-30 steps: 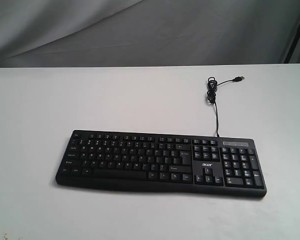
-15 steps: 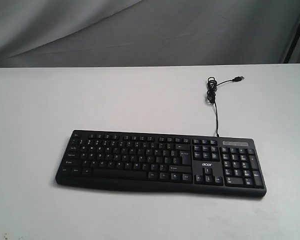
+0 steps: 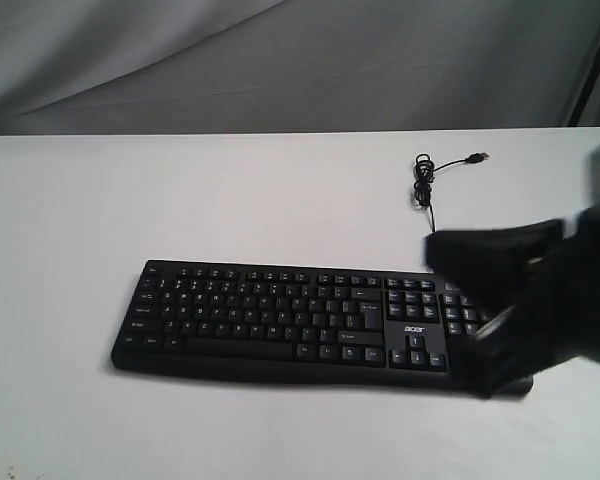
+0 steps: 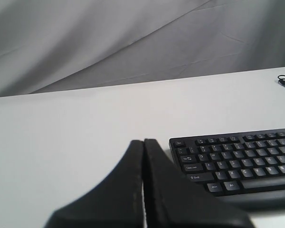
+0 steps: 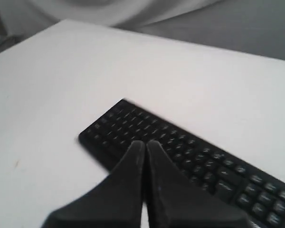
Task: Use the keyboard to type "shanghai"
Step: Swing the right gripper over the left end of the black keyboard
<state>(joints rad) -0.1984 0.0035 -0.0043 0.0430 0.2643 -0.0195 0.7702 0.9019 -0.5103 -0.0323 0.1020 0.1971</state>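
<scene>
None of the eight letters of "shanghai" is looking typed to us yet, as far as these views are telling: neither gripper is pressing a key that we can make out. The long black plastic keyboard (image 3: 280, 320) with white legends is lying flat on the white table (image 3: 180, 190), its number pad toward our right, and its thin black cable (image 3: 425, 190) is trailing off behind it with the plug lying loose. We are holding the left gripper (image 4: 143, 141) with its two black fingers pinched together on nothing, just off the keyboard's left end; the exterior view is not showing it. We are holding the right gripper (image 5: 145, 142) likewise pinched tight and empty, its tips sitting over the letter rows in its own wrist view, though blur is stopping us from reading which key lies under them or whether they are touching. The right arm (image 3: 550, 300) is showing as a smeared dark shape over the number pad. We are judging that the whole word is left, starting with S.
</scene>
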